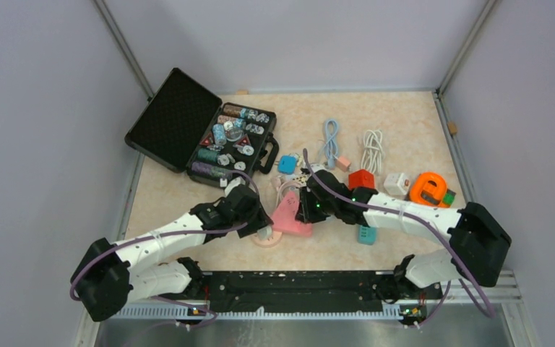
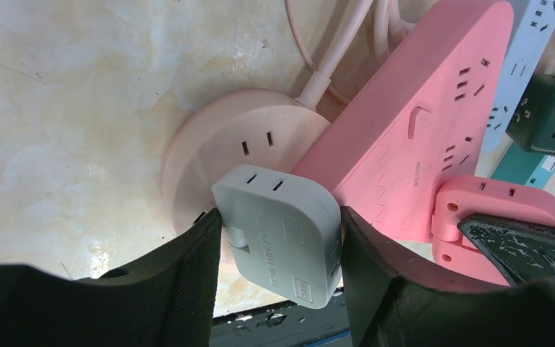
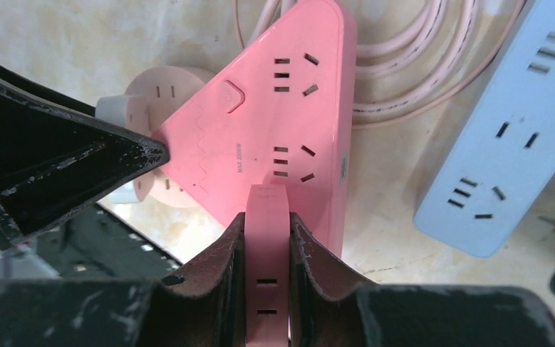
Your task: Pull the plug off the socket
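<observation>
Top: two grippers flank one pink strip (image 1: 289, 217), the left gripper (image 1: 263, 221) on its left, the right gripper (image 1: 306, 208) on its right.

Left wrist: the left gripper clamps one grey plug (image 2: 278, 217) on one round socket (image 2: 217, 144) beside the pink strip.

Right wrist: the right gripper pinches one pink plug (image 3: 267, 282) at the pink strip's edge; one blue strip (image 3: 513, 137) lies to its right.

Tight in the middle: left gripper (image 2: 280, 215) packed with the grey plug (image 2: 296, 246), right gripper (image 3: 267, 217) with the pink plug (image 3: 267, 289), both crowding the pink strip (image 3: 289, 108). Blue strip (image 3: 506, 137) hems it in alongside; bare table (image 1: 170, 199) opens on the left, past the round socket (image 2: 209, 144).
</observation>
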Controlling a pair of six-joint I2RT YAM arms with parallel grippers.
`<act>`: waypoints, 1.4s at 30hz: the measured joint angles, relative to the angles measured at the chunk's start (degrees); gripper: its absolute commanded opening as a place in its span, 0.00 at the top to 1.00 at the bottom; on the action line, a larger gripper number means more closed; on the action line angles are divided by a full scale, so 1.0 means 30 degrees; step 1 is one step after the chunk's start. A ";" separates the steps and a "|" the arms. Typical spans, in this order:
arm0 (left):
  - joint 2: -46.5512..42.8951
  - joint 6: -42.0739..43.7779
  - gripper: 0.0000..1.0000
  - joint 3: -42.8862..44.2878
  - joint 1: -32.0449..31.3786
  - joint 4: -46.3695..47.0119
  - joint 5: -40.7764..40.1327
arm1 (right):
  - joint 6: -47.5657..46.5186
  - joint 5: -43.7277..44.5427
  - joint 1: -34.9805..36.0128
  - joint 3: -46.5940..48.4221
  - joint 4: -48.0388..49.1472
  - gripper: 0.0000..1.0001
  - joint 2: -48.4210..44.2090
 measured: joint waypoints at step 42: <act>0.0459 0.0022 0.44 -0.0051 0.0000 0.0889 0.0699 | 0.0699 -0.2696 -0.1996 0.0415 -0.1100 1.00 -0.0240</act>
